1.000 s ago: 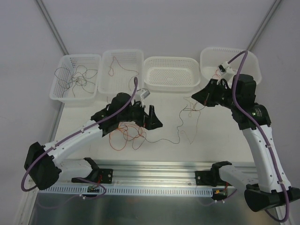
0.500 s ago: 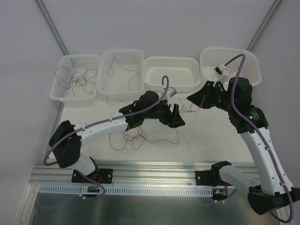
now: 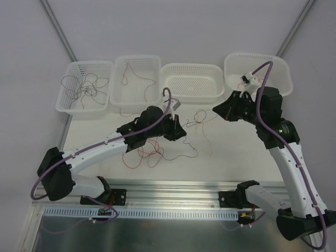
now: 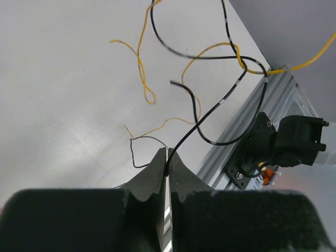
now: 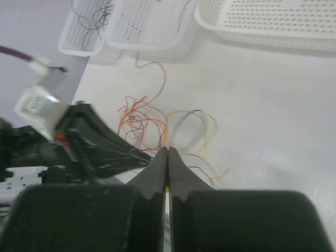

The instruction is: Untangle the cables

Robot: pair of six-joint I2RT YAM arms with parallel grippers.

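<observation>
Four white perforated baskets are ranged along the far side of the white tabletop (image 3: 231, 157): the leftmost basket (image 3: 64, 102), the second basket (image 3: 137, 56), the third basket (image 3: 191, 66) and the rightmost basket (image 3: 233, 58). An aluminium rail (image 3: 173, 199) is fixed along the near edge.

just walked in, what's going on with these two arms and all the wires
Two robot arms are untangling thin cables on a white table. The left arm has its jaws shut on a dark grey wire. The right arm has its jaws shut too, apparently on an orange-yellow wire. Strands stretch between them, and a red tangle lies on the table. Behind, the leftmost basket and second basket hold wires.
</observation>
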